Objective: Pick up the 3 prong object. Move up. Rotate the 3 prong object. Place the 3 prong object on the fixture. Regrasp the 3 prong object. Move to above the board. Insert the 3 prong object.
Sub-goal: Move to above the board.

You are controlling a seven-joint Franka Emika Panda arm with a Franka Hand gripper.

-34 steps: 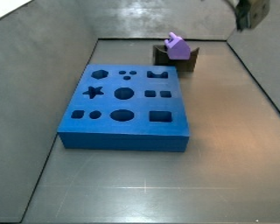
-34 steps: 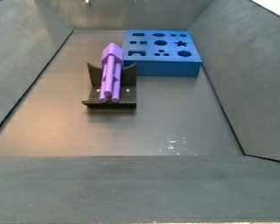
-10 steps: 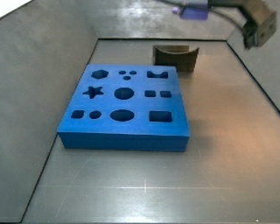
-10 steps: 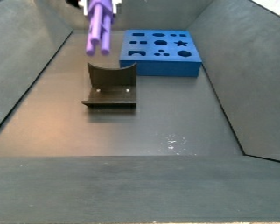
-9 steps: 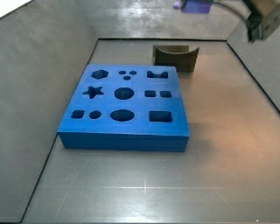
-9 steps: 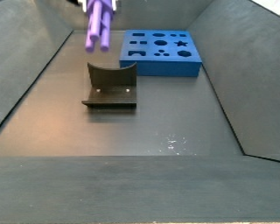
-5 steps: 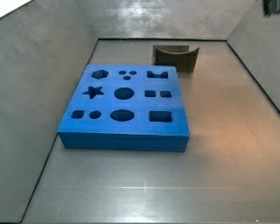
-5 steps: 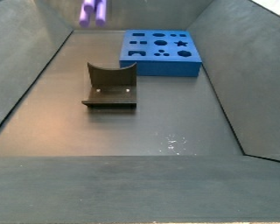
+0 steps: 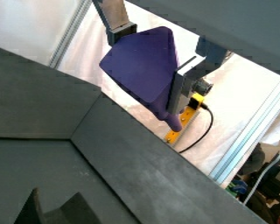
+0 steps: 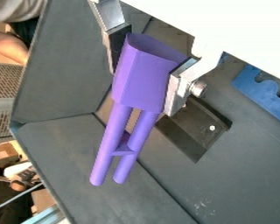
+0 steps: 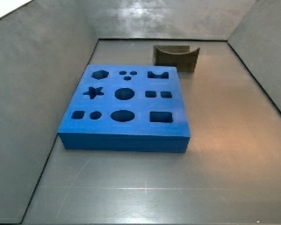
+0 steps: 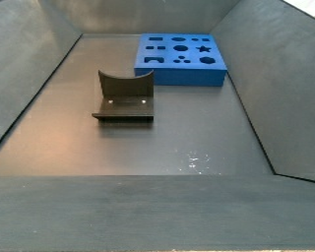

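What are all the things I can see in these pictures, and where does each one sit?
board: one, blue, flat on the floor of the grey bin, cut-out holes on top.
fixture: one, dark brown, on the floor apart from the board, nothing resting on it.
3 prong object: one, purple, held between the fingers, seen in both wrist views only.
cable: one, black with a yellow plug, outside the bin.
gripper: one, silver fingers shut on the 3 prong object, out of both side views.
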